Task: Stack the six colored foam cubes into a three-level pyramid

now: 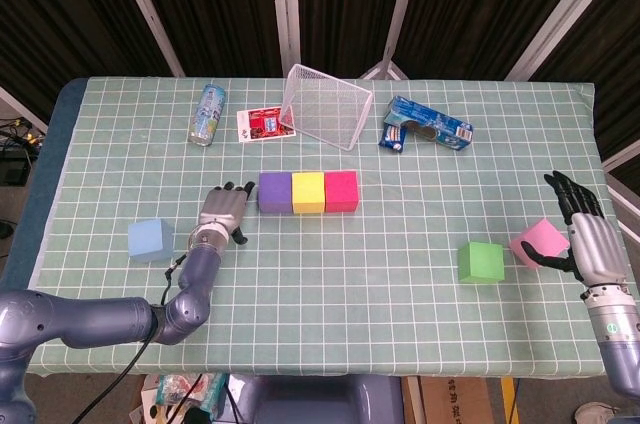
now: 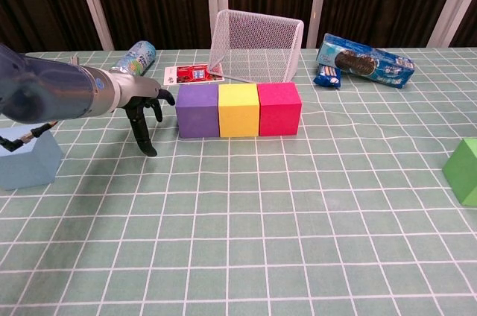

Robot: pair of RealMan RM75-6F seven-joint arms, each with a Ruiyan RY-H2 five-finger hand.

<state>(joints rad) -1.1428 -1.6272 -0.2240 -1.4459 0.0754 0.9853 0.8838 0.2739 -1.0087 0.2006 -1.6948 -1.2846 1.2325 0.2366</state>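
Field notes, from my seat at the controls. The table (image 1: 400,264), under its green gridded cloth, fills both views.

Centre of the head view: three foam cubes sit in a touching row, the purple foam cube (image 1: 274,193) at left, the yellow foam cube (image 1: 308,193) in the middle, the magenta foam cube (image 1: 341,191) at right. All rest on the cloth, one level only.

My left hand (image 1: 224,212) sits just left of the purple cube. Its fingers (image 2: 144,131) are apart and point down toward the cloth in the chest view; they hold nothing. I cannot tell whether the nearest fingertip touches the purple cube.

The light blue foam cube (image 1: 150,240) lies at the left of the head view, well apart from the row, beside my left forearm.

The green foam cube (image 1: 481,262) sits at lower right of the head view, alone. Just right of it, the pink foam cube (image 1: 539,241) is flat on the cloth, turned at an angle, below my right hand (image 1: 583,234) at the frame's right edge. The fingers there are extended, and the thumb is in the air above the cube. The cube is neither gripped nor leaning.

Upper part of the frame, left to right: a drink can (image 1: 208,114) lying on its side, a small red and white packet (image 1: 264,124), a tipped white wire mesh basket (image 1: 326,106), and a blue cookie package (image 1: 426,126).
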